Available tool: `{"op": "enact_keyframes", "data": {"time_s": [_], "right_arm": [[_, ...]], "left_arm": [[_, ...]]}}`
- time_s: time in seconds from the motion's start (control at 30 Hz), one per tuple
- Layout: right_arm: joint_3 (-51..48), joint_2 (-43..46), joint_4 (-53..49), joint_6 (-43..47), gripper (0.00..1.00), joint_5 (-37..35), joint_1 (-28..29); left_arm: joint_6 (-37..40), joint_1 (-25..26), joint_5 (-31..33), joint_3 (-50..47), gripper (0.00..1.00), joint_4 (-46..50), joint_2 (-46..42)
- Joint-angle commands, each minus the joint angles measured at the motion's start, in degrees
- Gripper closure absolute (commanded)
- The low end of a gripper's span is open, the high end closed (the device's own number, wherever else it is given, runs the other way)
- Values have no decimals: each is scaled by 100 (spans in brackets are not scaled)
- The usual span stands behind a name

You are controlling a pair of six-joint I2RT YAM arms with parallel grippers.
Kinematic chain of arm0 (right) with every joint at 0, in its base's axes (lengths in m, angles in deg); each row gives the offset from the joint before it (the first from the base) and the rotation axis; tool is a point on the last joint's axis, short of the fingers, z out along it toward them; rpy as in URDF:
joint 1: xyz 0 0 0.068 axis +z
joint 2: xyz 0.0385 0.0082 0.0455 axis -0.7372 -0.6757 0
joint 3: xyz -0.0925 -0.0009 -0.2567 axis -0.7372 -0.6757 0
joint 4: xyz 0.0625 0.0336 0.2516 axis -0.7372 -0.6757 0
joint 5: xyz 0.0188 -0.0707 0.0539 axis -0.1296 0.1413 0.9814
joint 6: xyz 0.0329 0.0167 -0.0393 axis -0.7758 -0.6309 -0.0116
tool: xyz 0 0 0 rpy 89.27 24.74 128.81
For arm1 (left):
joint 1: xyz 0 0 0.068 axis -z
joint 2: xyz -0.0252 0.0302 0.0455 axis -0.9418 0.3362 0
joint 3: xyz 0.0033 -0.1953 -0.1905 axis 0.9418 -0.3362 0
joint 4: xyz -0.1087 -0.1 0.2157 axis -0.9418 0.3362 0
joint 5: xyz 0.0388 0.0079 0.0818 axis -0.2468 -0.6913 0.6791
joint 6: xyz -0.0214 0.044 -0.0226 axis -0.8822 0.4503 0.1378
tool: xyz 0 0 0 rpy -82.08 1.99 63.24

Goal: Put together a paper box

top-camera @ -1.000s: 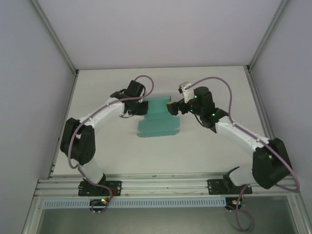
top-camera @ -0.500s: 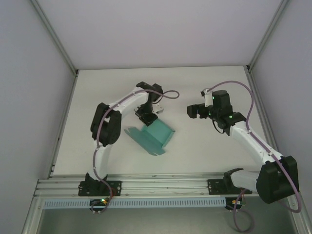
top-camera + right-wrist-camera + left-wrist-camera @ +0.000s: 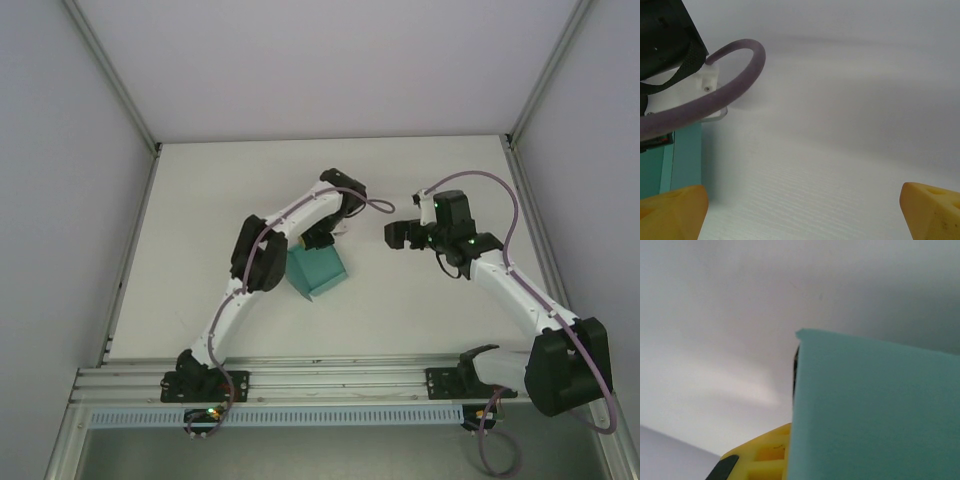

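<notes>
paper box (image 3: 318,272) has swung in under the left arm and looks folded tighter, now just left of frame centre.
left gripper (image 3: 320,240) sits at its upper edge, seemingly pinching the card; right gripper (image 3: 393,236) is apart to the right, fingers (image 3: 671,212) spread wide.

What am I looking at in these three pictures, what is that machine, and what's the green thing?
These are two white-and-black robot arms, left and right, bolted to a white table. One picture looks down from overhead; the other two come from a camera on each wrist. The left arm's yellow fingers appear to grip a teal-green thin card paper box, partly folded. The right arm's yellow fingers are spread open, holding nothing, apart from the box.
</notes>
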Motion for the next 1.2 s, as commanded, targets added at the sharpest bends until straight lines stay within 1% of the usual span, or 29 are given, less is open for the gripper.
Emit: {"op": "enact_keyframes", "data": {"time_s": [0.0, 0.07, 0.1, 0.13, 0.2, 0.3, 0.33, 0.4, 0.47, 0.57, 0.63, 0.67, 0.7, 0.73, 0.77, 0.9, 0.97, 1.07, 1.1, 1.17], "right_arm": [[-64, 34, -119, -196, 0, -9, -50], [-109, 100, -135, -218, 1, -25, -60], [-143, 142, -136, -234, 0, -53, -56], [-182, 170, -136, -237, 0, -55, -69], [-215, 231, -171, -218, 0, -58, -95], [-229, 285, -224, -184, 0, -53, -108], [-225, 298, -224, -169, 0, -21, -117], [-220, 321, -224, -149, 0, 23, -120], [-212, 347, -241, -94, 0, 85, -120], [-216, 429, -296, 7, 0, 204, -117], [-232, 518, -371, 118, 0, 289, -122], [-234, 576, -407, 206, 0, 345, -117], [-249, 639, -417, 273, 0, 361, -124], [-260, 685, -426, 393, 0, 408, -118], [-256, 726, -439, 500, 0, 468, -117], [-115, 589, -365, 886, 0, 860, -118], [46, 276, -215, 1266, 0, 1320, -120], [602, -462, -229, 1852, 0, 1767, -63], [833, -753, -281, 2095, 1, 1785, 18], [1435, -1392, -547, 2811, 2, 1674, 360]], "left_arm": [[256, 77, 564, 50, 100, -906, 383], [284, 114, 440, 59, 100, -967, 408], [293, 114, 299, 58, 98, -948, 386], [293, 112, 229, 55, 92, -926, 350], [334, 114, 82, -47, 84, -956, 174], [481, 154, 47, -345, 69, -1154, -216], [525, 169, 19, -385, 68, -1164, -323], [599, 209, -72, -484, 62, -1227, -558], [657, 229, -200, -552, 52, -1310, -743], [754, 274, -266, -630, 41, -1312, -981], [814, 282, -263, -800, 35, -1350, -1194], [845, 277, -291, -927, 26, -1409, -1336], [875, 280, -337, -1034, 24, -1451, -1465], [898, 279, -402, -1126, 9, -1490, -1596], [901, 276, -467, -1226, 0, -1555, -1744], [601, 197, -721, -1418, 0, -1845, -2318], [193, 22, -859, -1454, 0, -2016, -2660], [-664, -494, -1247, -1766, 0, -2424, -3299], [-930, -712, -1458, -1965, 0, -2602, -3543], [-1454, -1225, -1919, -2604, 0, -3130, -4128]]}}
